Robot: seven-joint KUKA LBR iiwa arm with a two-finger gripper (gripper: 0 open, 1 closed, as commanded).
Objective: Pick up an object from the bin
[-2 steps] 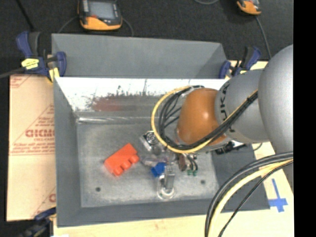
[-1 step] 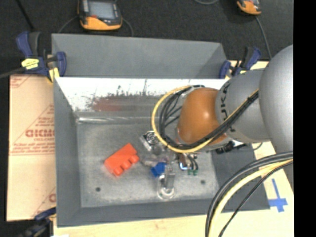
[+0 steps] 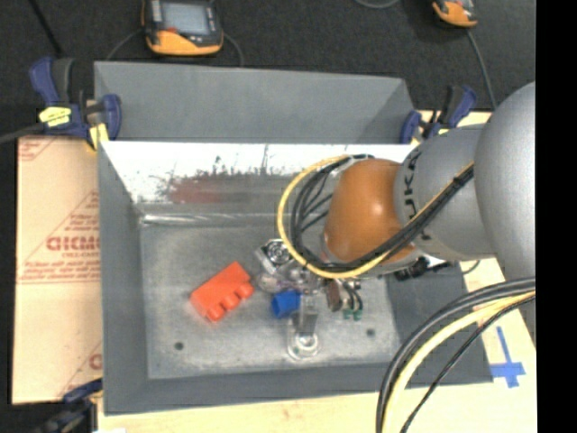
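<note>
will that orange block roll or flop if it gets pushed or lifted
The orange block looks like moulded plastic with boxy, stepped edges, so it is probably stiff, not floppy. It lies flat on the bin floor, so a push would likely slide it, not roll it.

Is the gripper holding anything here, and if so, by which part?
It cannot be told. The gripper sits low beside a small blue piece, right of the orange block, but no hold on either shows.
</note>
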